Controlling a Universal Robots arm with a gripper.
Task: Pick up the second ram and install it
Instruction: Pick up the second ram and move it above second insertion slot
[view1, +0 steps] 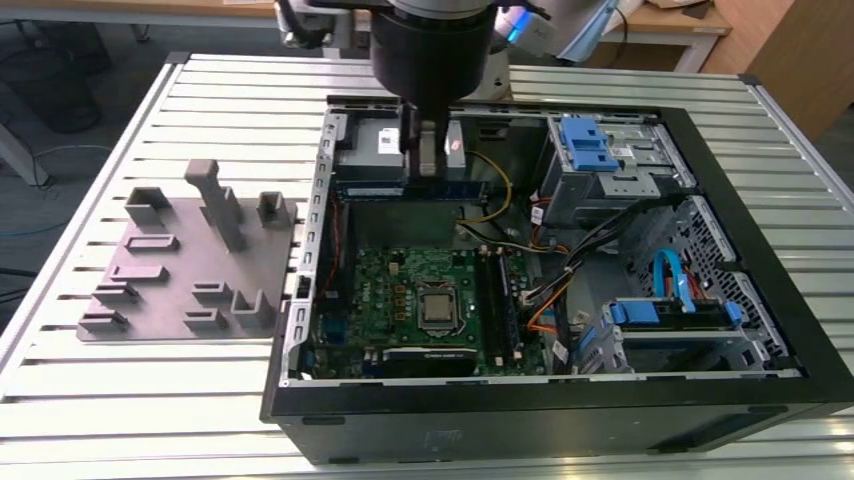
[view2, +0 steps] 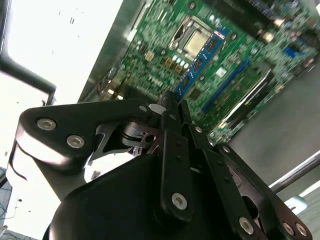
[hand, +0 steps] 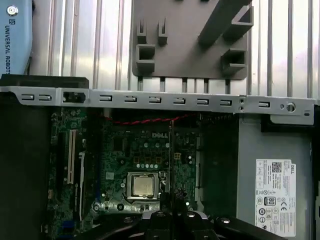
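Note:
My gripper (view1: 427, 160) hangs over the far part of the open computer case (view1: 534, 392) and is shut on the second ram (view1: 400, 187), a long thin stick held level below the fingers. In the first wrist view the ram (hand: 170, 155) is a dark edge-on line running out from the gripper (hand: 170, 214) over the motherboard, beside the CPU socket (hand: 141, 185). In the second wrist view the gripper (view2: 169, 107) holds the ram (view2: 200, 62) as a blue strip crossing the socket's corner. The motherboard (view1: 400, 280) with its CPU socket (view1: 437, 307) lies below, the memory slots (view1: 505, 300) just to the socket's right in the exterior view.
A grey fixture plate (view1: 187, 260) with upright posts lies on the slatted table at the exterior view's left, outside the case wall (hand: 150, 99). Blue drive cages (view1: 587, 145) and loose cables (view1: 561, 270) fill the case's right side.

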